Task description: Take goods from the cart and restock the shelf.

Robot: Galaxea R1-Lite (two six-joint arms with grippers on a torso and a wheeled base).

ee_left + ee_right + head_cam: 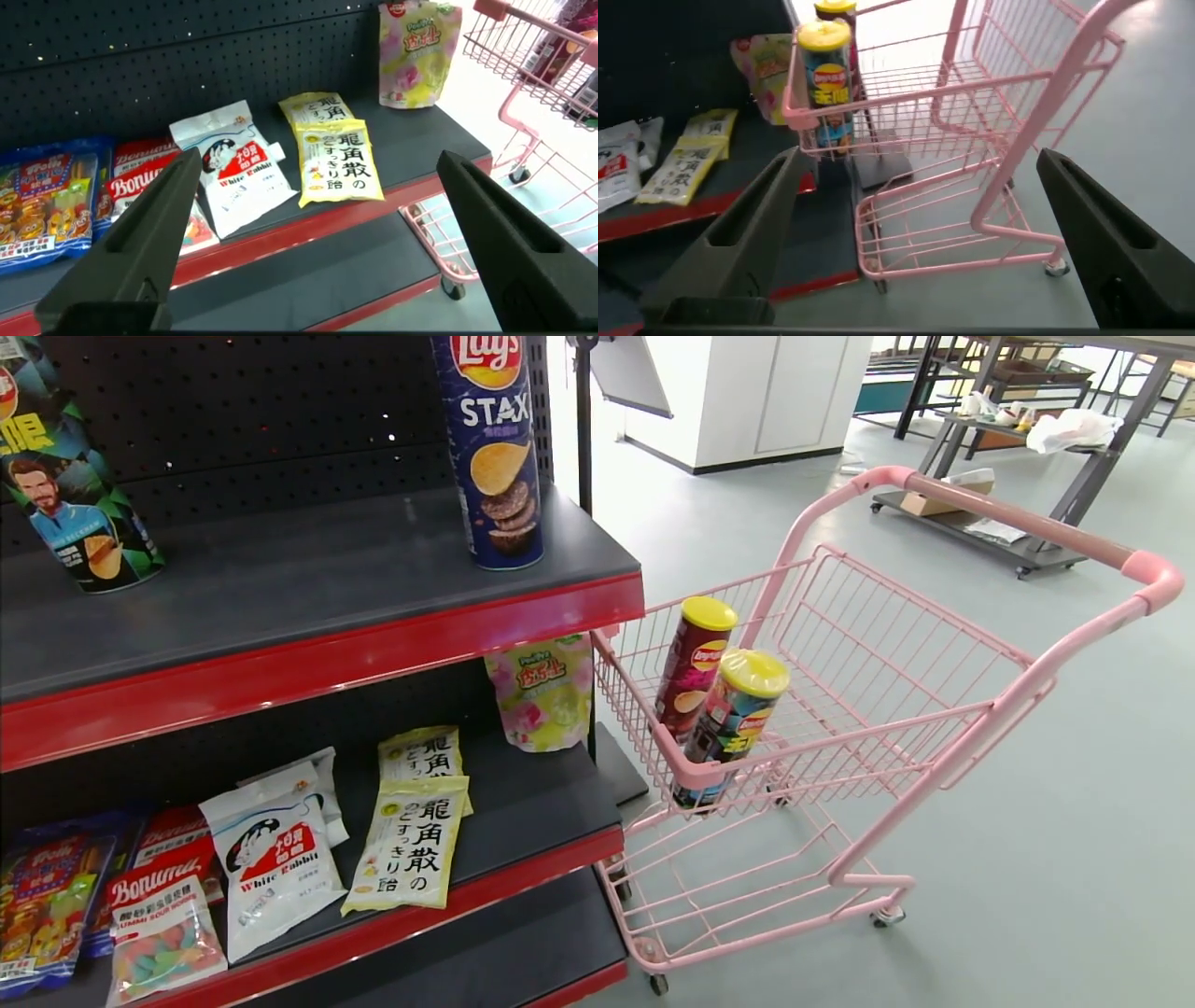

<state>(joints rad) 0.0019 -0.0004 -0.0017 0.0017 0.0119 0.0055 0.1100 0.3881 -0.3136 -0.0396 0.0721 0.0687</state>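
Left gripper [318,157], right gripper [920,154] wide, empty. Two chip cans [693,663] in cart [868,735] ahead of right gripper; two on shelf [327,560].

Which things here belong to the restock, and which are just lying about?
Job: pink cart; red can and multicoloured can standing in it; top shelf with blue can.
Lying about: yellow sachets, white bag, pink pouch on the lower shelf; low trolley behind the cart.

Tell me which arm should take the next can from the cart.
Right. The right gripper is open and faces the cart, with the yellow-lidded cans ahead of it; the open left gripper faces candy bags on the lower shelf, the cart off to its side.
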